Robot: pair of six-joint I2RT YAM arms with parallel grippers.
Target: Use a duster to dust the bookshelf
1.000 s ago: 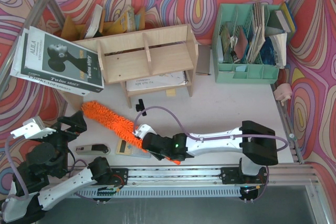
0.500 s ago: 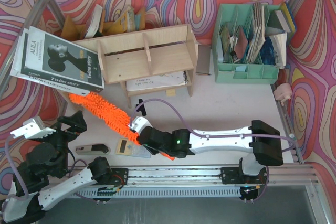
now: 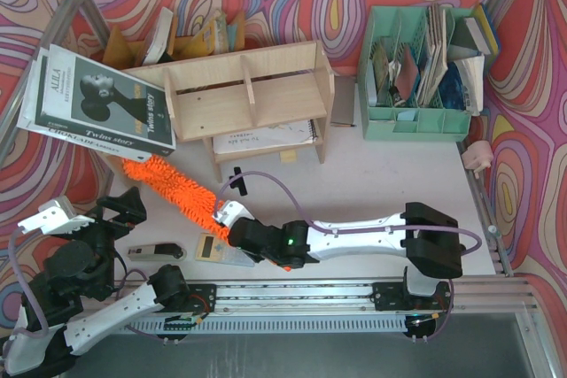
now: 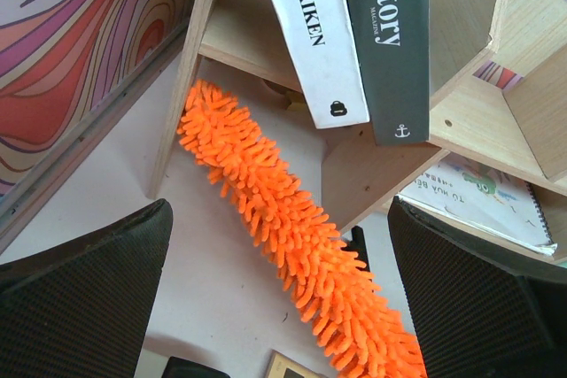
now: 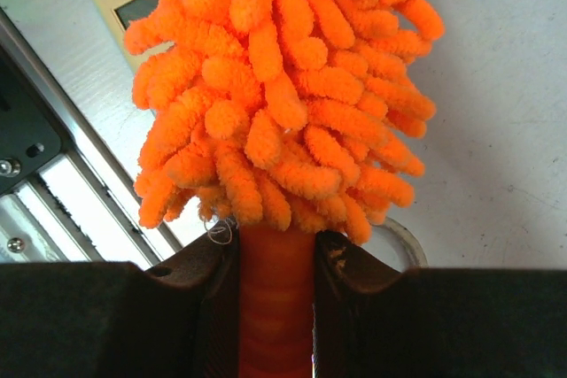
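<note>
**Ana:** Two arms were in shot, and only one was working. The right gripper (image 3: 229,221) had its jaws clamped tight on the smooth orange handle of the duster (image 3: 173,185), just below the fluff.

**Ben:** The wrist camera confirmed it: the right gripper's fingers (image 5: 204,281) pressed the handle from both sides, with the fluffy head filling the view above them.

**Ana:** And where was the head?

**Ben:** It was down low and ran diagonally from the gripper up to the left end of the bookshelf (image 3: 248,86). Its tip sat under the books (image 3: 97,99) overhanging that corner, close to the side panel. I couldn't tell whether it touched the wood.

**Ana:** And the left gripper (image 3: 120,210)?

**Ben:** It was parked near the table's left edge, jaws spread wide and holding nothing. Its camera looked straight at the orange head between its two fingers.

**Ana:** A calculator (image 3: 211,247) lay just beside the right gripper, and a spiral notebook (image 3: 261,139) lay under the shelf.
</note>
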